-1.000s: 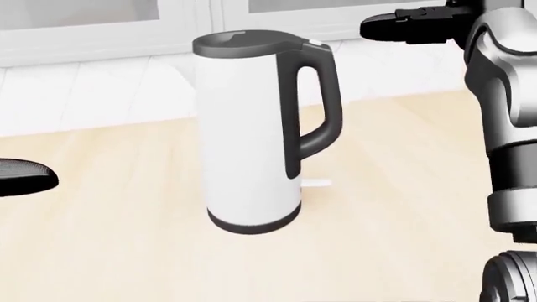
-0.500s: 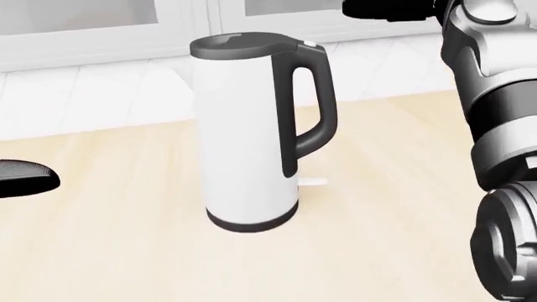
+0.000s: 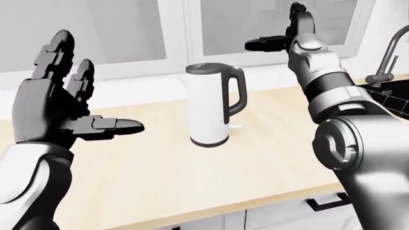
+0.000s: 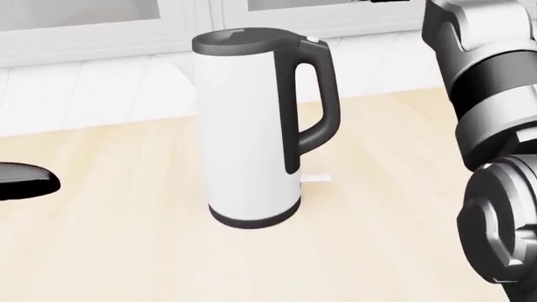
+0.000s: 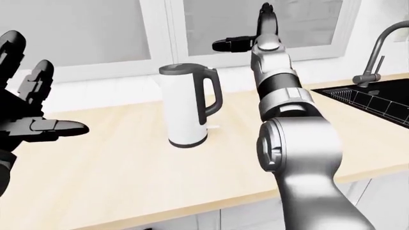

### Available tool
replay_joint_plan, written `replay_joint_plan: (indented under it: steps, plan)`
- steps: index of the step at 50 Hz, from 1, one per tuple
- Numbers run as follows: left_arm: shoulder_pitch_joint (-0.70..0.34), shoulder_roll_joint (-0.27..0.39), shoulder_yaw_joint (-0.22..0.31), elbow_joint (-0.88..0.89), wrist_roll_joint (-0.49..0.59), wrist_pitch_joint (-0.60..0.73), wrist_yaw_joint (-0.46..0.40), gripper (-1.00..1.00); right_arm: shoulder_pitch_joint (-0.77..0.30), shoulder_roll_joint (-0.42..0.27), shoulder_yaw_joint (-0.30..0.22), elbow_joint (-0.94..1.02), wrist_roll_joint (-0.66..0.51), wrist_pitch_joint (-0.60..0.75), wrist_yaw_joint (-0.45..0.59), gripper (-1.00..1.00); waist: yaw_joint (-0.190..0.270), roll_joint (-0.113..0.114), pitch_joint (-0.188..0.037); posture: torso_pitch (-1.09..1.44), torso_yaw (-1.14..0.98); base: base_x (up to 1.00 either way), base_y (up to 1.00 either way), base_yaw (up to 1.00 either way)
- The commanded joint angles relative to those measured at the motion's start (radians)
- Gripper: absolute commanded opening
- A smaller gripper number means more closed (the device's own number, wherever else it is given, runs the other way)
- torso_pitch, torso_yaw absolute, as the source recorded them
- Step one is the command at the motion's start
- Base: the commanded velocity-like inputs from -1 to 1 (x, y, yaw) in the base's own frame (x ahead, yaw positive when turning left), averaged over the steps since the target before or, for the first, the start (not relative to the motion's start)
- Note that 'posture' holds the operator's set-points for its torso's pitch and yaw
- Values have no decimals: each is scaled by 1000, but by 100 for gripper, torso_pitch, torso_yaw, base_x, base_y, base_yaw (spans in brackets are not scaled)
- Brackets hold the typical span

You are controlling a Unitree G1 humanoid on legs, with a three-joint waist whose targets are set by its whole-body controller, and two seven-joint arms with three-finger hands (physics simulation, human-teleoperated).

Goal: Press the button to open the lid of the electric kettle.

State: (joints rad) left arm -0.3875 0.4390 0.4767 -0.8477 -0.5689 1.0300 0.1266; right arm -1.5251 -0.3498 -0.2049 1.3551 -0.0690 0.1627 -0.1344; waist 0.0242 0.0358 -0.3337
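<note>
A white electric kettle (image 3: 207,105) with a dark lid (image 4: 239,41), dark handle (image 4: 315,107) and dark base stands upright on the light wooden counter (image 3: 159,158). A small light button (image 4: 314,42) sits at the top of the handle; the lid is shut. My right hand (image 3: 281,36) is open, raised above and to the right of the kettle, thumb pointing left, apart from it. My left hand (image 3: 70,110) is open at the left of the left-eye view, fingers up, well clear of the kettle. In the head view only a left fingertip (image 4: 25,181) shows.
A window (image 3: 255,24) with a white frame runs behind the counter. A sink (image 5: 377,103) with a grey tap (image 5: 377,52) lies at the right. The counter's near edge (image 3: 255,201) has white cabinet fronts below.
My right hand has risen, almost out of the top of the head view. The right forearm has shifted left. The kettle stays put; its small shifts are camera motion.
</note>
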Motion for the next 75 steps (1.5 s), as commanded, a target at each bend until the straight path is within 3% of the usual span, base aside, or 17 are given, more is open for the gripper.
replay_joint_plan:
  steps: [1, 9, 27, 56, 75]
  plan:
    - [-22, 11, 9, -10, -2, -26, 1, 100, -38, -6, 1, -34, -17, -29, -11, 100, 1, 1, -5, -52, 0, 0, 0, 0]
    - [-1, 20, -9, -28, 42, -76, -41, 100, -34, -5, -11, -26, -49, -20, -31, 100, 2, -1, 5, -48, 0, 0, 0, 0]
    - [-26, 9, 6, -31, 49, -40, -42, 100, -58, -6, -23, -26, -63, -11, -32, 100, -3, -3, 83, -34, 0, 0, 0, 0]
    - [-12, 4, 6, -33, 29, -55, -25, 100, -91, -9, -30, -18, -90, 5, -61, 100, -6, -5, 91, -34, 0, 0, 0, 0]
    - [-11, 14, 1, -31, 40, -56, -22, 100, -95, 31, -42, -9, -153, -26, -355, 100, -2, -2, 94, -34, 0, 0, 0, 0]
